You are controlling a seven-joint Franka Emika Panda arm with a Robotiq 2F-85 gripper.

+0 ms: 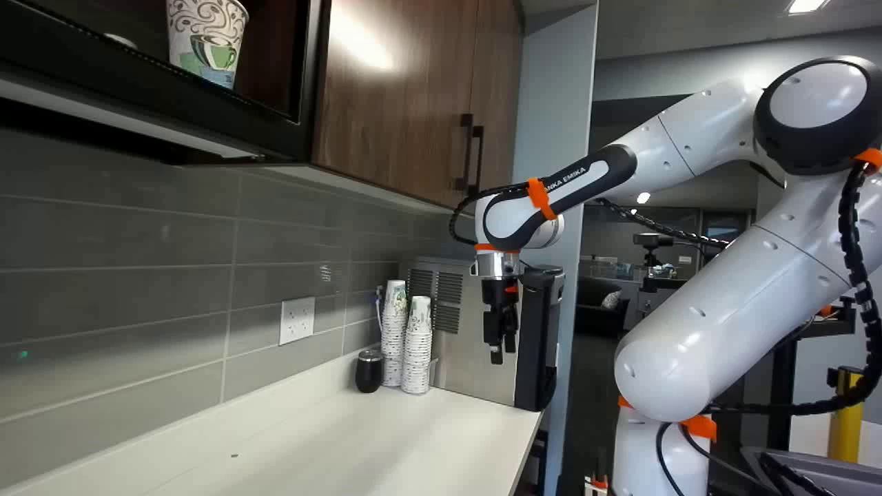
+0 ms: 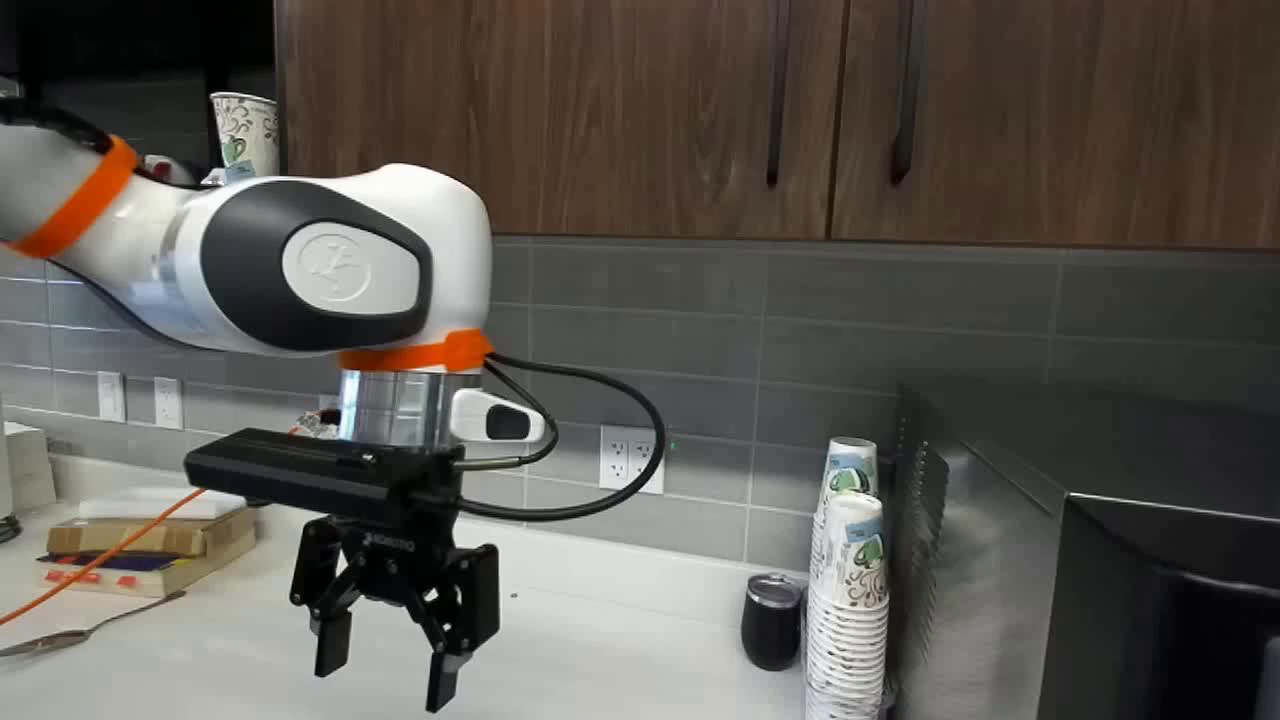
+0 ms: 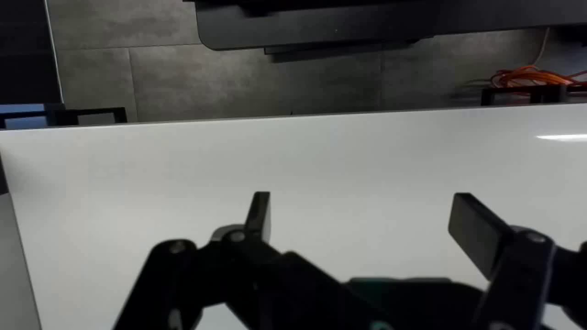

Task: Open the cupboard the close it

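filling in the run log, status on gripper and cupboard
Gripper open, holding nothing, over the counter. Cupboard doors shut. Nothing seen blocking the handles.

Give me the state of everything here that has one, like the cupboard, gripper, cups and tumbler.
Cupboard: shut
Gripper: open, holding nothing
Two paper-cup stacks: nested, upside down
Shelf cup: upright
Black tumbler: upright, apparently lidded

Black tumbler (image 1: 369, 373) beside paper cups (image 1: 416, 355)
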